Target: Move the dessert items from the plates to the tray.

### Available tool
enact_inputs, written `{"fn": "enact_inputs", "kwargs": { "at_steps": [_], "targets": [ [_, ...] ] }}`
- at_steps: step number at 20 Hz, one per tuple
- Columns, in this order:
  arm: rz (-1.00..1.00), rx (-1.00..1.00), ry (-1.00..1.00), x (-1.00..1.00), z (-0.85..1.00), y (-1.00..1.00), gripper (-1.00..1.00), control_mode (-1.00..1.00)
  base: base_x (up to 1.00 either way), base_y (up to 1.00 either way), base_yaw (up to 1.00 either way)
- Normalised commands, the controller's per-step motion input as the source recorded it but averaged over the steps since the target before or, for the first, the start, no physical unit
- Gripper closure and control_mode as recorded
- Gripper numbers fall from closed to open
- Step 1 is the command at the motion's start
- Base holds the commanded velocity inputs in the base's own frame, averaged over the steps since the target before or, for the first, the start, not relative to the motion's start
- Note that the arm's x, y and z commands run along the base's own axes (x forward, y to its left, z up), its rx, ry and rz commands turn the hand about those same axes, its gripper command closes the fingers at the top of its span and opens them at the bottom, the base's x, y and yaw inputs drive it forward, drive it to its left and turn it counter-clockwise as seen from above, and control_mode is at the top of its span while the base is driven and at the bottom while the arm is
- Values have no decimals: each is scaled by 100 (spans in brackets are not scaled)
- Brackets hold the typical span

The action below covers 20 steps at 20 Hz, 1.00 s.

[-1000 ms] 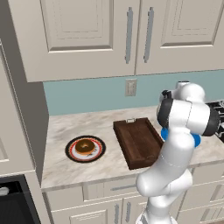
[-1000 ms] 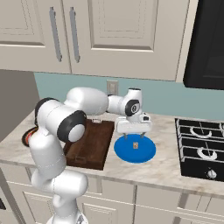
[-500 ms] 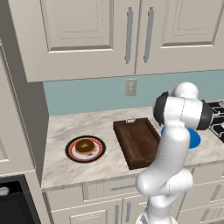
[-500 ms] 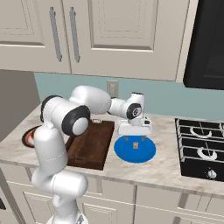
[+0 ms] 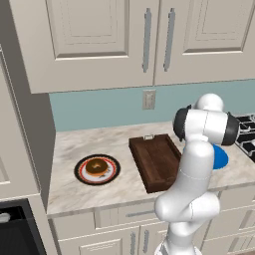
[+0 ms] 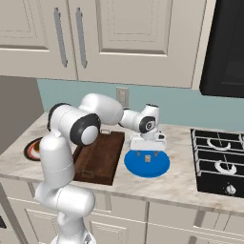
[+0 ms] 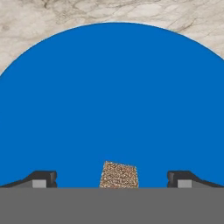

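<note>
A small tan speckled morsel lies on the blue plate, right of the wooden tray. The gripper is held above it, fingers spread wide, nothing grasped. The morsel is judged light and crumbly, best pinched gently across its sides.

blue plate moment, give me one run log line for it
hand: open, above blue plate | morsel: on plate, between fingertips, ungrasped | doughnut: on red-ringed plate | tray: holds neither dessert
</note>
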Motion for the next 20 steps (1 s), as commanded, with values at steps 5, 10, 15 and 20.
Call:
{"fn": "enact_inputs", "kwargs": {
  "at_steps": [5,10,15,20],
  "targets": [
    [0,0,0,0,0,0,-100,-100,0,0,0],
    [0,0,0,0,-1,0,-100,-100,0,0,0],
    [0,0,0,-1,-1,-5,-100,-100,0,0,0],
    [0,0,2,0,-4,-4,-100,-100,0,0,0]
  ]
}}
